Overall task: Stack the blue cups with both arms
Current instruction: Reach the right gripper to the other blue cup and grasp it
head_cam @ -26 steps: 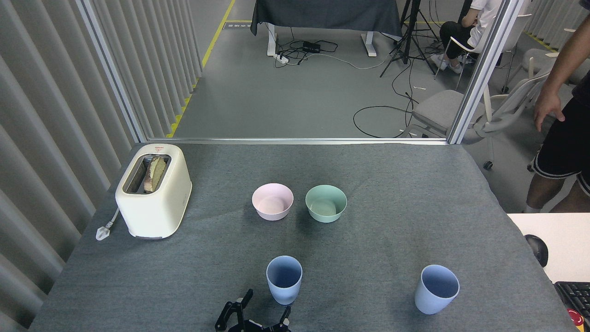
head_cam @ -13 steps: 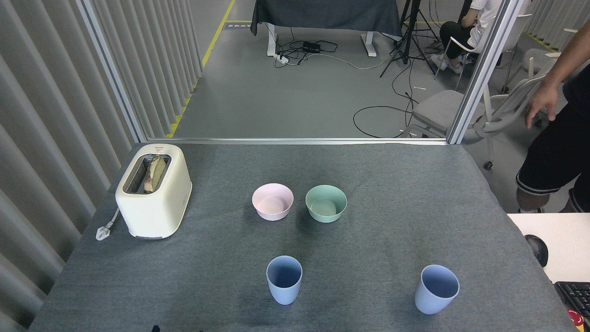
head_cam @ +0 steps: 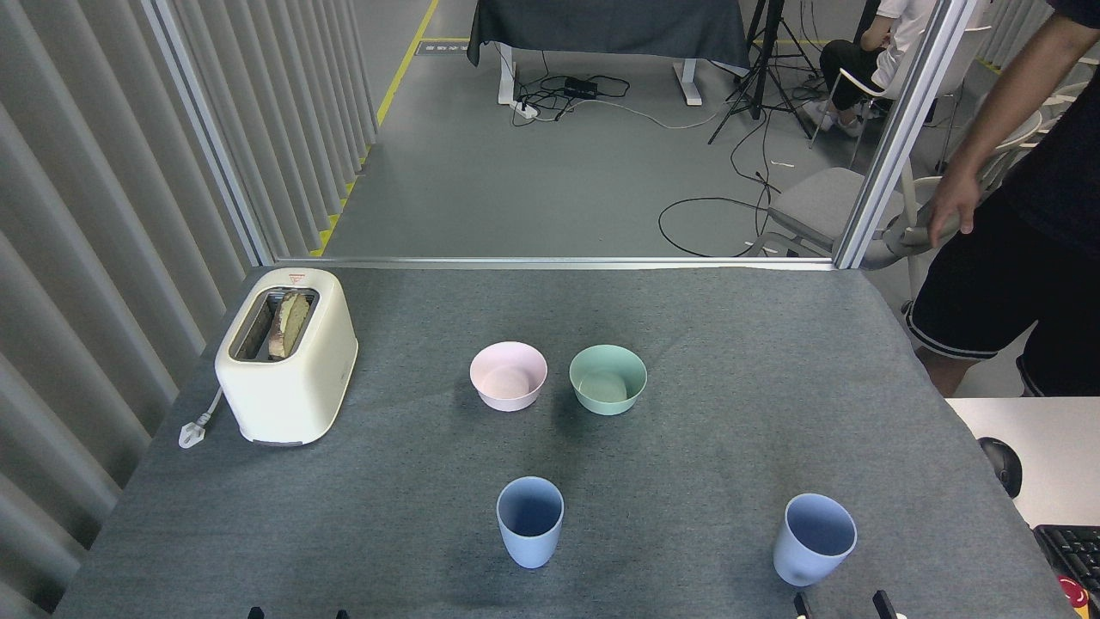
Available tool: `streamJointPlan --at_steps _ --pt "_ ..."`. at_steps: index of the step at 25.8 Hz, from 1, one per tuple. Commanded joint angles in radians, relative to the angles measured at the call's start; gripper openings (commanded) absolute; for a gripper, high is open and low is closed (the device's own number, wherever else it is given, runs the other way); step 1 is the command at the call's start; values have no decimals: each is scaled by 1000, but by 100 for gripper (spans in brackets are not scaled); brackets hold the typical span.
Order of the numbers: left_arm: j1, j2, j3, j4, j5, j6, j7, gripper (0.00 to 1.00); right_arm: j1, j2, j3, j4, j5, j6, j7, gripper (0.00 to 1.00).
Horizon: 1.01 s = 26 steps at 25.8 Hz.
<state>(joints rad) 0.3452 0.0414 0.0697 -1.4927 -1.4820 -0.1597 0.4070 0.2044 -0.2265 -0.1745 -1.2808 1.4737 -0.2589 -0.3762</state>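
Head view — both cups upright on the grey table [head_cam: 739, 344], not yet stacked. Left cup [head_cam: 530, 521] near the front edge, about centre; right cup [head_cam: 815, 538] well apart to its right, also near the front edge. Pink bowl [head_cam: 508, 376] and green bowl [head_cam: 608, 379] side by side behind the left cup, untouched. Toaster [head_cam: 286, 354] at far left, bread in its slot.

Changes over the last second: left gripper [head_cam: 296, 613] withdrawn from beside the left cup to the bottom edge — only two dark tips visible now. Right gripper [head_cam: 846, 604] newly entering at the bottom edge, just below the right cup; two fingertips showing, spread roughly a cup's width apart, holding nothing. Opening of the left gripper: fully open. Person [head_cam: 1023, 232] at right stepped closer to the table corner.

Judged meaning: approach to the right cup starting; no grasp made yet, whole stacking sequence still ahead.
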Motion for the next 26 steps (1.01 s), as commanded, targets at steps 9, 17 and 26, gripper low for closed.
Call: streamJointPlan --at_steps 9,17,26 --pt "3 -3 2 0 0 0 3 100 -69 1 35 24 77 0 11 100" --pt "3 -3 1 9 3 0 4 100 -94 -2 35 31 77 0 11 100" --pt "3 -5 1 9 3 0 9 100 -186 -2 35 109 79 0 11 100"
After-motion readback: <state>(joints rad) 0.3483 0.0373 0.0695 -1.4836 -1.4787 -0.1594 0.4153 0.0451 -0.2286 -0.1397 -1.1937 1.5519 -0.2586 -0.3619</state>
